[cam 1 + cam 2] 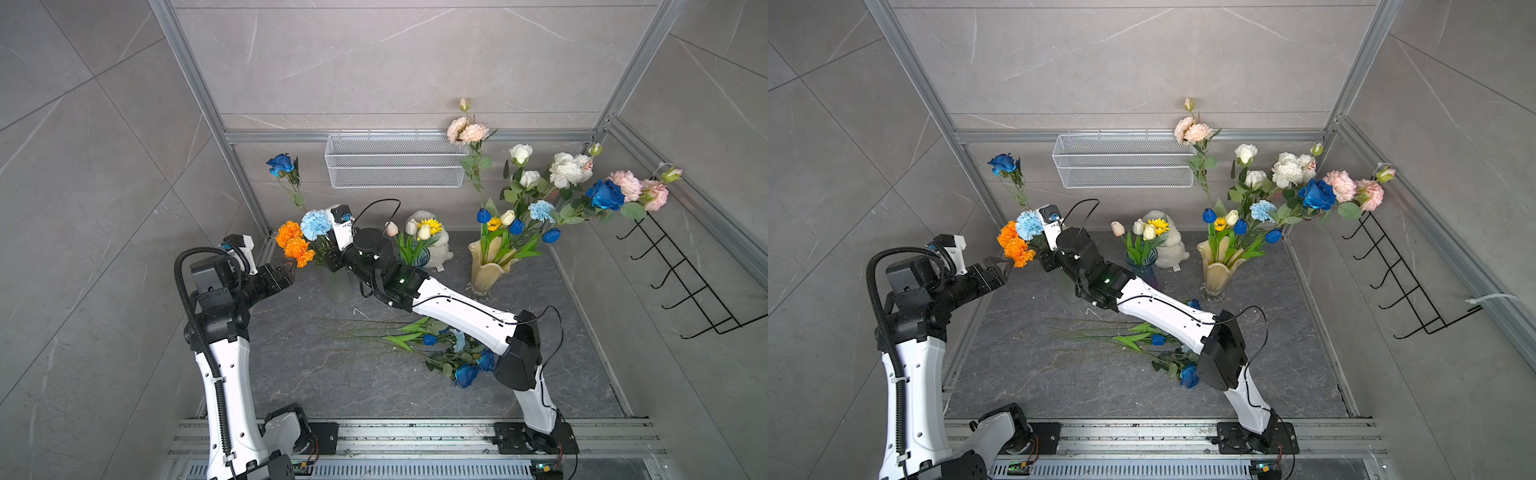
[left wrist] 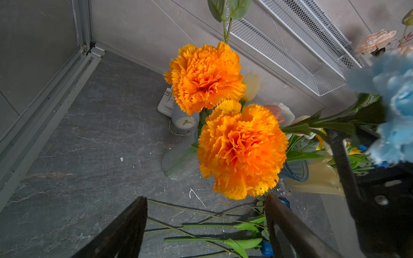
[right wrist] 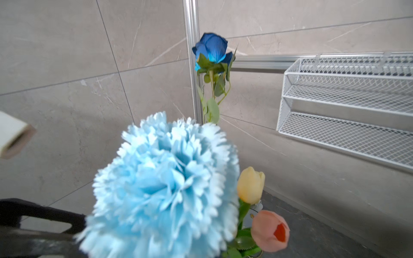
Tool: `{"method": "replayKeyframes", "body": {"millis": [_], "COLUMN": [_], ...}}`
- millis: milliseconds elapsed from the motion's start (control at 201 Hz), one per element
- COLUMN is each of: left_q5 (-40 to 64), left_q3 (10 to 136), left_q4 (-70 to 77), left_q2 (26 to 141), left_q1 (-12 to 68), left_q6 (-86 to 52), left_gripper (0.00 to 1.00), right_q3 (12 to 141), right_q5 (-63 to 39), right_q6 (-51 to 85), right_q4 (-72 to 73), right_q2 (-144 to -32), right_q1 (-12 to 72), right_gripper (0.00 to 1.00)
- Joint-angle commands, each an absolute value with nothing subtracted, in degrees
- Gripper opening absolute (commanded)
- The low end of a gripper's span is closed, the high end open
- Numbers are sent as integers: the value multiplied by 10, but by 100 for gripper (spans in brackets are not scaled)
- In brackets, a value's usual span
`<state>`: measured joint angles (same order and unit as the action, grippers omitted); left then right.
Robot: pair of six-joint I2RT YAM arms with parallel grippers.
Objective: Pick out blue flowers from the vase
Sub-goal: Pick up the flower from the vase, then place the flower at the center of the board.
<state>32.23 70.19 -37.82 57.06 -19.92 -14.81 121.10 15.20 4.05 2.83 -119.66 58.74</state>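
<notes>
A pale blue carnation (image 1: 316,224) stands with two orange marigolds (image 1: 293,245) and a deep-blue rose (image 1: 280,164) in a clear ribbed vase (image 1: 340,286) at the back left. My right gripper (image 1: 331,258) is shut on the carnation's stem just below the head. In the right wrist view the carnation (image 3: 165,189) hides the jaws. My left gripper (image 2: 205,223) is open and empty, just short of the marigolds (image 2: 241,152). Several blue flowers (image 1: 465,374) lie on the table under the right arm. A yellow vase (image 1: 490,266) holds a blue rose (image 1: 604,194), another blue carnation (image 1: 541,210) and blue tulips (image 1: 516,226).
A blue glass vase (image 1: 415,259) with white tulips and a sunflower stands mid-back beside a white plush (image 1: 438,249). A small clock (image 2: 185,121) sits behind the clear vase. A white mesh basket (image 1: 395,166) hangs on the back wall and a black hook rack (image 1: 685,282) on the right wall.
</notes>
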Motion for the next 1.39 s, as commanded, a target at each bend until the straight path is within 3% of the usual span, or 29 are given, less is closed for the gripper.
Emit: {"method": "replayKeyframes", "body": {"millis": [0, 239, 523, 682, 841, 1051, 1280, 1329, 1389], "left_q5": [352, 367, 333, 302, 281, 259, 323, 337, 348], "left_q3": [730, 796, 883, 882, 851, 832, 827, 821, 812], "left_q4": [-351, -346, -347, -342, -279, -202, -133, -113, -90], "left_q2": [566, 595, 655, 682, 675, 669, 679, 680, 680], "left_q1": [-199, -184, -74, -7, -3, -3, 0, 0, 0], "left_q6": [-149, -139, -89, -11, -9, 14, 12, 7, -2], "left_gripper": [84, 84, 84, 84, 83, 75, 68, 63, 48], "right_q3": [1209, 1215, 1260, 1284, 1322, 1360, 1378, 1391, 1405], "right_q5": [144, 118, 105, 96, 87, 93, 75, 70, 66], "right_q6": [47, 78, 90, 99, 106, 105, 114, 116, 117], "right_q4": [53, 64, 46, 33, 2, -47, -57, -68, -81], "right_q2": [-1177, -1179, -1177, -1179, -1186, -1193, -1197, -1203, -1210], "right_q1": [584, 573, 568, 568, 567, 568, 568, 568, 568], "right_gripper": [0, 0, 0, 0, 0, 0, 0, 0, 0]}}
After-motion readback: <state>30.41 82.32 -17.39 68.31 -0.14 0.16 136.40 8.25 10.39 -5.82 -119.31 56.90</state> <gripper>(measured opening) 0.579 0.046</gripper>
